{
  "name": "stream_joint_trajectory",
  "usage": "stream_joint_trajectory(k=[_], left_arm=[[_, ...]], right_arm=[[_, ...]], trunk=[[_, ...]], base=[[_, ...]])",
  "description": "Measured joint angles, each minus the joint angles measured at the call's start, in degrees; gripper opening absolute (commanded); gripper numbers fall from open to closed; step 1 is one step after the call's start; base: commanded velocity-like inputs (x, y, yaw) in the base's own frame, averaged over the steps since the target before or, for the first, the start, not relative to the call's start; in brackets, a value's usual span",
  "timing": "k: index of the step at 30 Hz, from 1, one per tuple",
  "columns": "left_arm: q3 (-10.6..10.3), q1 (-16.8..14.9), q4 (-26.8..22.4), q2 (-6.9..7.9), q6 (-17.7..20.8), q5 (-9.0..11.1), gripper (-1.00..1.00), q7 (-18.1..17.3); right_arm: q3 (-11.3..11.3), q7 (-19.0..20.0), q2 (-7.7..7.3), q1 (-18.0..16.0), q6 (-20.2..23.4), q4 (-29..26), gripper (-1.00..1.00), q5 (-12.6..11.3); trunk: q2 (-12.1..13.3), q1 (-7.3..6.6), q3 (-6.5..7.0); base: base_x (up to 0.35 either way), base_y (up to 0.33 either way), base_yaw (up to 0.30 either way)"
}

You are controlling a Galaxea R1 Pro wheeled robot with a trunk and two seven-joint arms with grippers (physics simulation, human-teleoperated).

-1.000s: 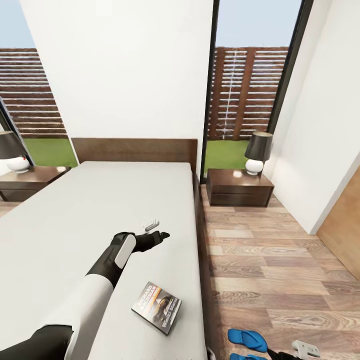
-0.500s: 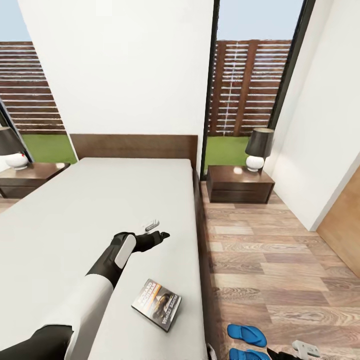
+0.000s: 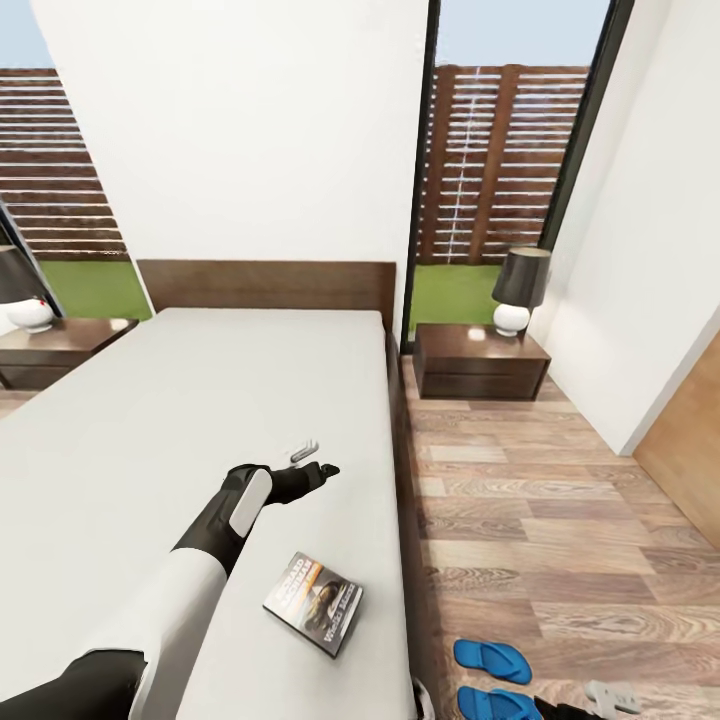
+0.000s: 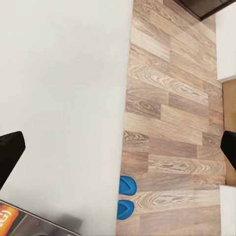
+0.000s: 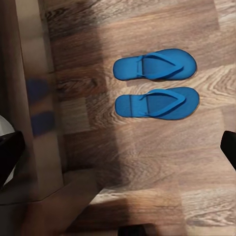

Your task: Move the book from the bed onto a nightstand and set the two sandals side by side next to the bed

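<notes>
Book [image 3: 314, 603] flat on bed [image 3: 200, 420] near its right edge; left gripper [image 3: 312, 458] above mattress beyond it — fingers spread, empty; sandals [image 5: 156, 86] paired on floor beside bed; right gripper [image 3: 610, 697] low over floor — opening unclear.

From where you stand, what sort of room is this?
Most likely a bedroom: a large bed with a wooden headboard, a nightstand with a lamp beside it, and blue sandals on the plank floor.
</notes>
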Motion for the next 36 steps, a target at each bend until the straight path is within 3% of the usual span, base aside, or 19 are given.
stream_joint_trajectory(k=[13, 28, 36], left_arm=[[0.0, 0.0, 0.0, 0.0, 0.0, 0.0, 1.0, 0.0], [0.0, 0.0, 0.0, 0.0, 0.0, 0.06, 1.0, 0.0], [0.0, 0.0, 0.0, 0.0, 0.0, 0.08, 1.0, 0.0]], right_arm=[[-0.02, 0.0, 0.0, 0.0, 0.0, 0.01, 1.0, -0.05], [-0.09, 0.04, 0.0, 0.0, -0.09, 0.0, 1.0, -0.17], [-0.09, 0.04, 0.0, 0.0, -0.09, 0.0, 1.0, -0.19]], trunk=[[0.0, 0.0, -1.12], [0.0, 0.0, -1.18], [-3.2, 1.75, -2.61]], base=[[0.0, 0.0, 0.0], [0.0, 0.0, 0.0], [0.0, 0.0, 0.0]])
